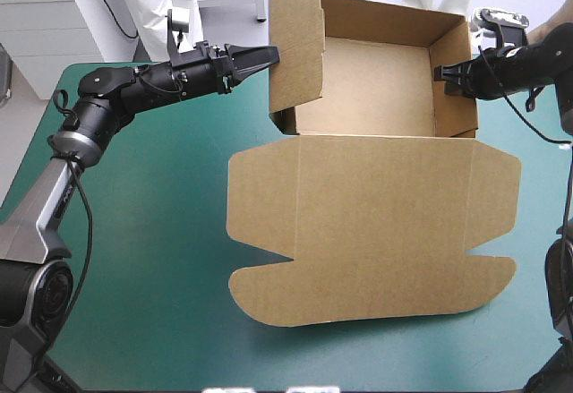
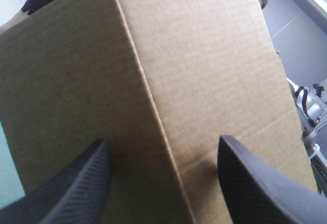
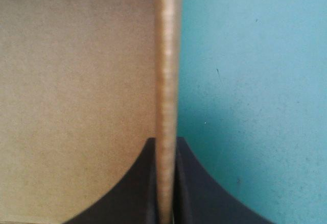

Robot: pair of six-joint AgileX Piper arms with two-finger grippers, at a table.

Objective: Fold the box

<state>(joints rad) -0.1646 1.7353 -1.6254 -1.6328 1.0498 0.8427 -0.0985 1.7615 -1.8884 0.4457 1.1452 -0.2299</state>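
Observation:
The brown box stands as an open tray at the table's far middle, with its lid lying flat toward the near edge. Its left wall flap rises tall and upright. My left gripper is open, its tips against the outer face of that flap. In the left wrist view the brown board fills the space ahead of my left gripper, and the fingers stand wide apart. My right gripper is shut on the box's right wall, whose edge runs between the fingers of my right gripper.
The teal-green cover shows left of and in front of the lid, and also to the right of the tray. A white cabinet stands beyond the table's far left corner.

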